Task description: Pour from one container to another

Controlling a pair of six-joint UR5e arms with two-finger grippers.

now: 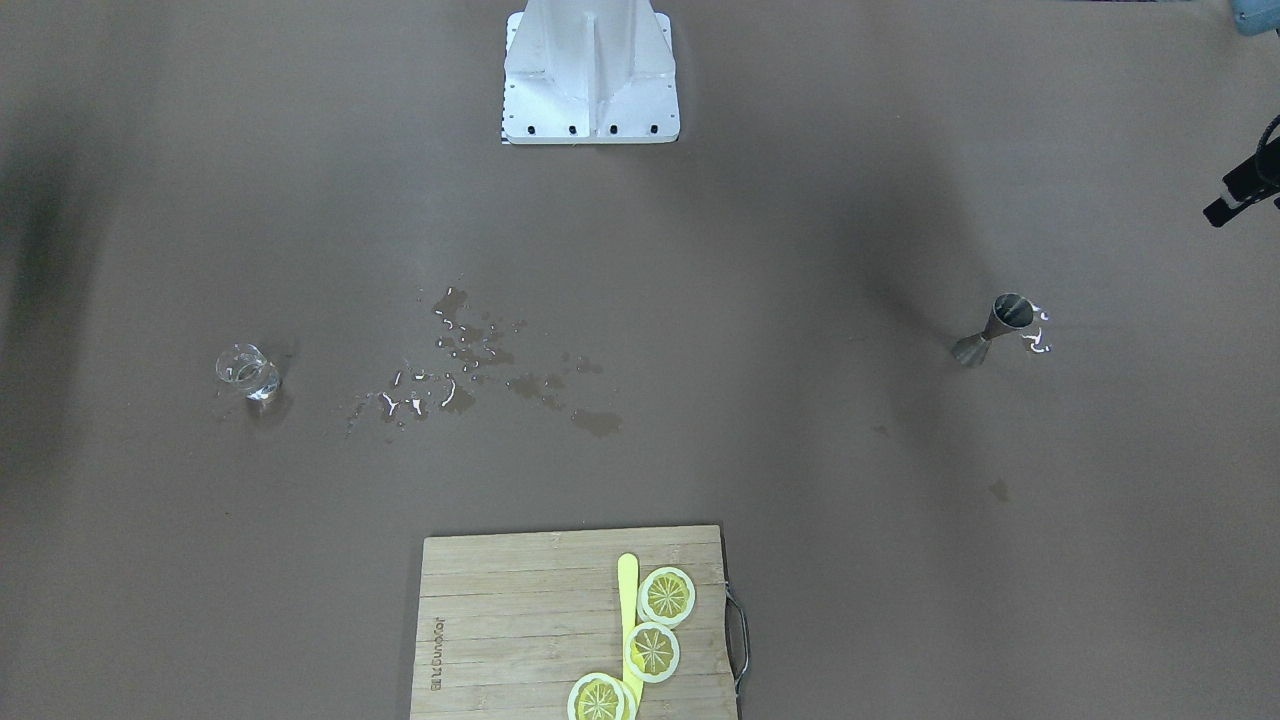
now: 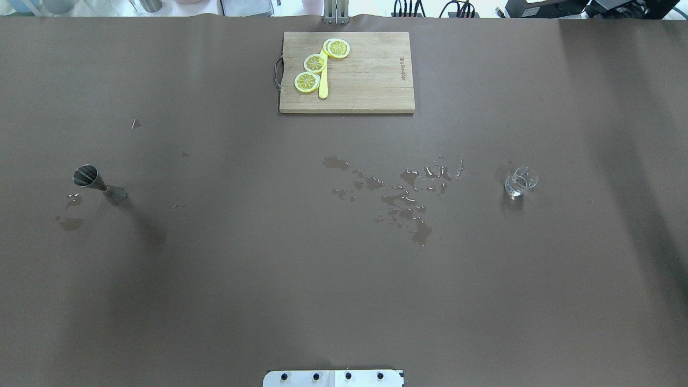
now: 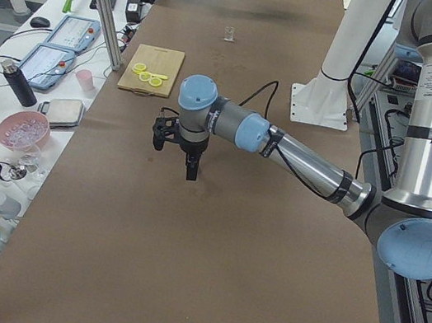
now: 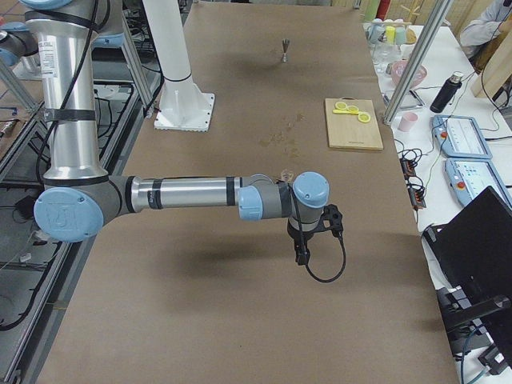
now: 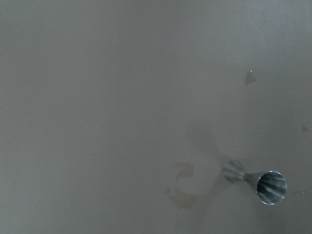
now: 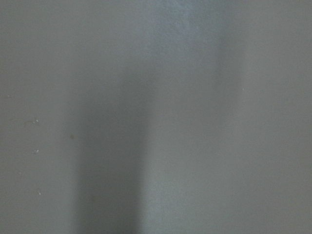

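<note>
The left gripper (image 3: pixel 191 167) is seen in the left side view, where it hangs above the bench (image 2: pixel 269 279) with its dark fingers pointed down and apart from every object. It is spread wide open.

At the robot's left, a metal jigger (image 2: pixel 99 184) is stood upright on the bench. It is shaped as two cones joined at a narrow waist, and its polished open mouth is turned up. Small wet patches (image 2: pixel 69 212) are seen just beside it on the matte brown covering.

Toward the middle, a scatter of spilled liquid (image 2: pixel 403 196) is spread in glinting droplets and darker soaked blots. At the far edge, a slatted wooden cutting board (image 2: pixel 371 80) with a metal handle is laid flat. Three yellow lemon slices (image 2: pixel 307 82) and a flat yellow plastic tool (image 2: pixel 323 86) are set on its left part.

At the robot's right, a small clear glass (image 2: pixel 520 181) is stood upright, well apart from the jigger.

The right gripper (image 4: pixel 302 254) appears in the right side view, held above the bench with its fingers down and touching nothing. It is wide open.
</note>
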